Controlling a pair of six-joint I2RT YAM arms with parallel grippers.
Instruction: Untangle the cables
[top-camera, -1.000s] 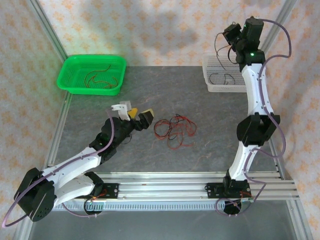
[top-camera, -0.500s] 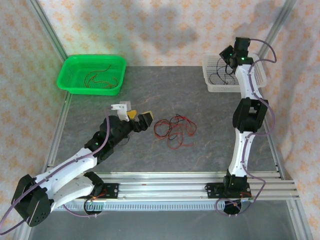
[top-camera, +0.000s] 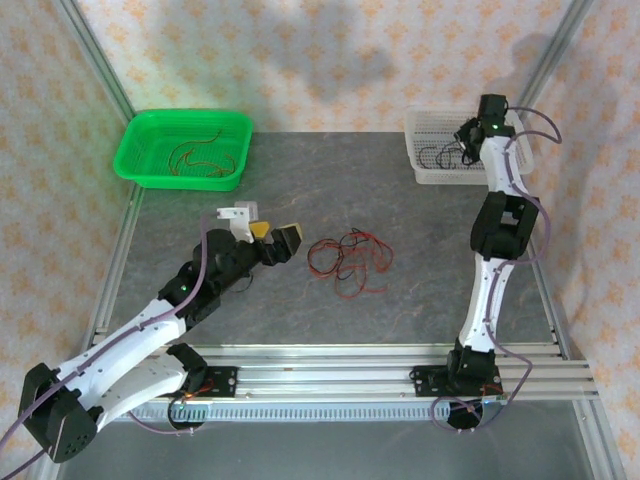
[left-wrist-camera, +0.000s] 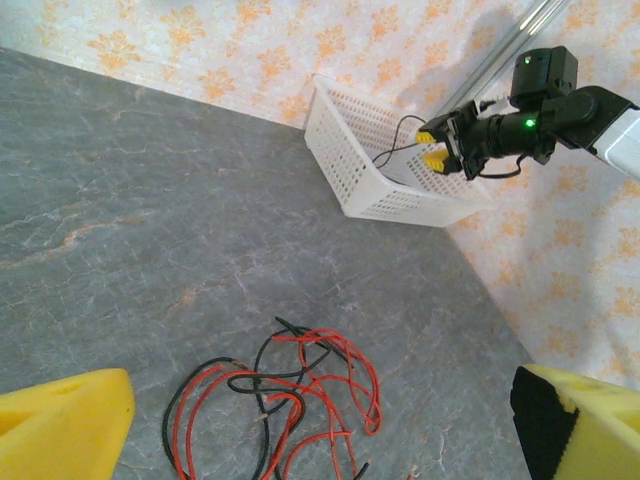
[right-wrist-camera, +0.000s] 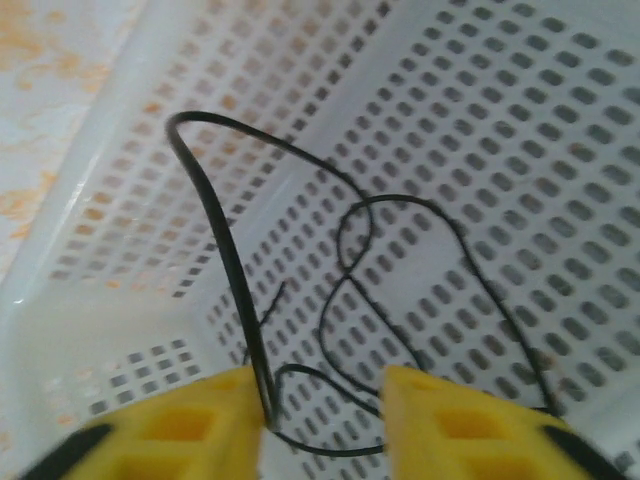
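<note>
One green basket (top-camera: 128, 150) holds a few red cables (top-camera: 195, 155). The left fingers (left-wrist-camera: 60, 420) gape wide and empty near one red-and-black tangle (top-camera: 348, 262) on the worktop (top-camera: 300, 190). The right fingers (right-wrist-camera: 180, 425) stand apart inside one white basket (top-camera: 440, 177), with a black cable (right-wrist-camera: 228, 270) loose between them.

Cables (left-wrist-camera: 288, 398): lower loops cut off at bottom edge. Black cable (right-wrist-camera: 237, 300) end hidden behind right pincer (right-wrist-camera: 320, 385).
</note>
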